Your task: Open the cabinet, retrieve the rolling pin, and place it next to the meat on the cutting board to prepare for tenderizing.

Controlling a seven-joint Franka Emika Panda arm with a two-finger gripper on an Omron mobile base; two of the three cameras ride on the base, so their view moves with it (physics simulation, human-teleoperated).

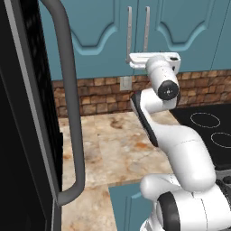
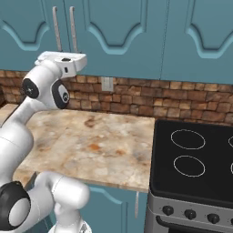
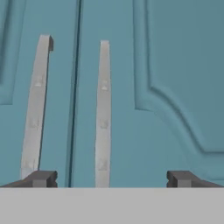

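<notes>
The teal cabinet [image 1: 103, 27] is closed, its two arched doors meeting at a thin seam. Two slim silver bar handles hang side by side, the left handle [image 3: 35, 105] and the right handle [image 3: 103, 113]. My gripper [image 3: 111, 179] is open and faces the doors just short of them. The right handle stands between its dark fingertips [image 3: 41, 178], nearer the left one. From the base, the hand [image 1: 152, 58] [image 2: 63, 60] sits level with the lower ends of the handles [image 1: 146, 29]. The rolling pin, the meat and the cutting board are out of view.
A black appliance with a thick grey handle [image 1: 67, 103] stands close on the left. A marbled counter [image 1: 113, 140] runs below the arm, with a brick backsplash [image 2: 136, 98] and a wall outlet [image 2: 107, 83]. A black stovetop [image 2: 195, 154] lies to the right.
</notes>
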